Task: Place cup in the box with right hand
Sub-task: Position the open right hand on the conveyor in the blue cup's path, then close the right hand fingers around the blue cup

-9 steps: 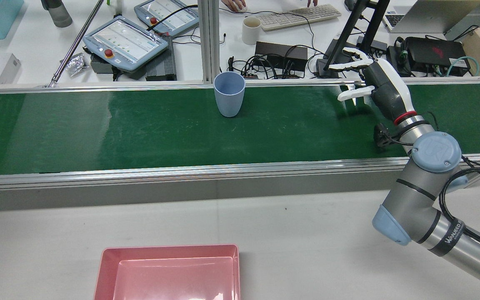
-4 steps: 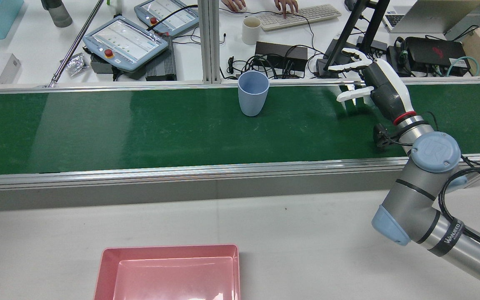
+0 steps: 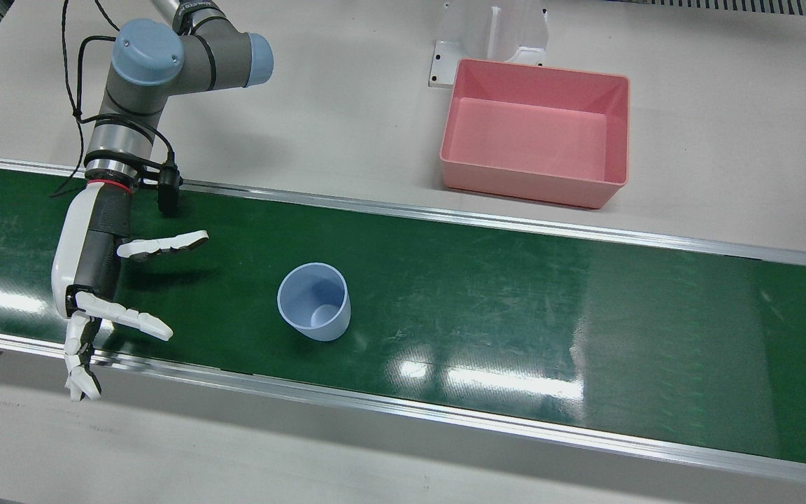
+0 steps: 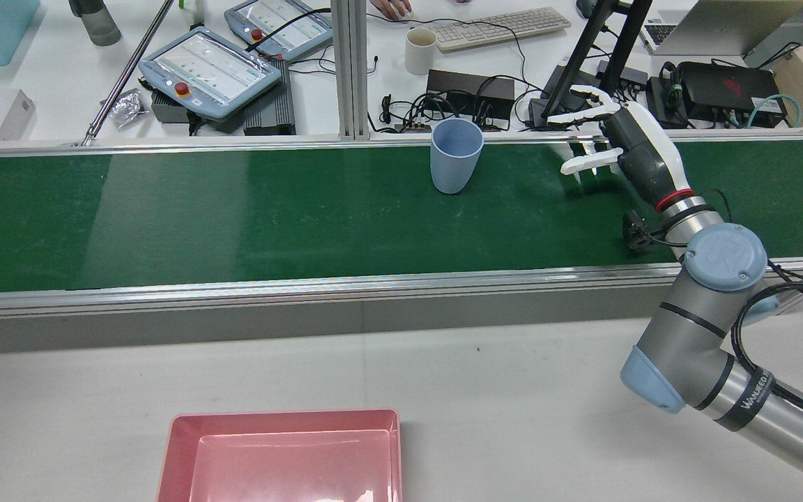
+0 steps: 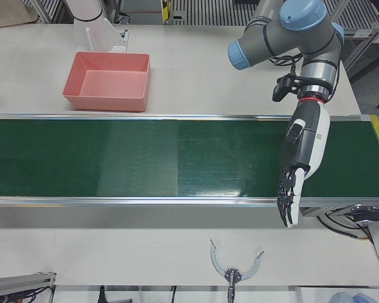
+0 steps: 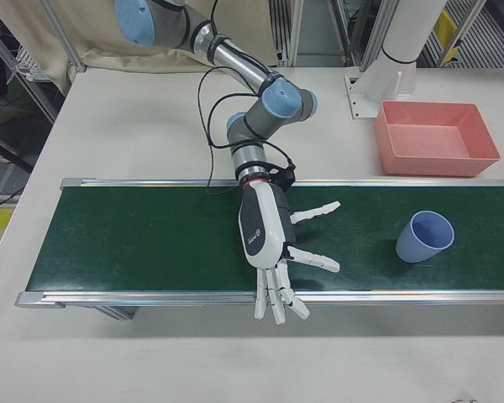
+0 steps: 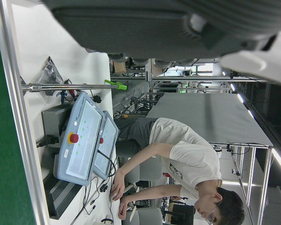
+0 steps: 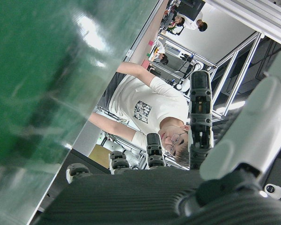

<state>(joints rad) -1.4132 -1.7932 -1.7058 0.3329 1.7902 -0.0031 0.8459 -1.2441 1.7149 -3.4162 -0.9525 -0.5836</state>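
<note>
Cup (image 4: pixel 456 164) has ridden the belt (image 4: pixel 234 209) along its far edge, now nearer your right hand (image 4: pixel 610 143), which stays spread and empty over that edge. Pink box (image 4: pixel 283 453) sits unfilled on the worktop's near edge. Time your grasp soon

green belt (image 4: pixel 234 209) w/ metal rails, 2 pendants (image 4: pixel 210 66) w/ red e-stop btns on the desk behind, white mug (image 4: pixel 420 50), keyboard (image 4: pixel 502 26), cable mess, laptop (image 4: pixel 715 21), person in white tee (image 7: pixel 178 154) sitting at desk
</note>
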